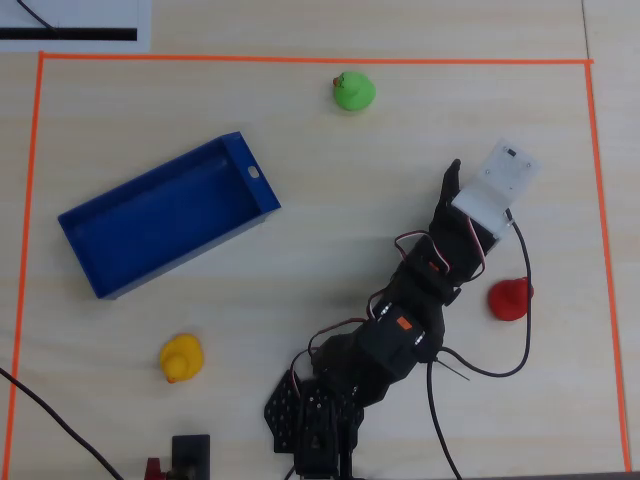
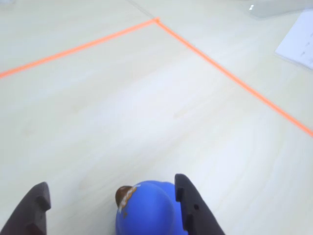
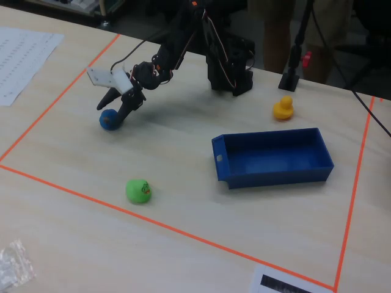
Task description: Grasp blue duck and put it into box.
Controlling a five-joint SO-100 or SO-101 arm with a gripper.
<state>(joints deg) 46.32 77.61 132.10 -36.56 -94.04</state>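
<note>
We have hand [image 2: 112, 205] apart, straddling duck [image 2: 146, 210] near tabletop's taped corner. We should drop lower, centre duck between fingers, close gently. Box [image 3: 272, 159] sits well apart, mid-tabletop.

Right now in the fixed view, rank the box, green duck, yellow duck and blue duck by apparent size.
1. box, by far.
2. green duck, nearest the camera.
3. yellow duck.
4. blue duck, partly hidden by the gripper; unsure against yellow.

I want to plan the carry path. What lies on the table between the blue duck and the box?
Nothing: in the fixed view, only bare wood lies between the blue duck and the box. The green duck sits off that line.
</note>
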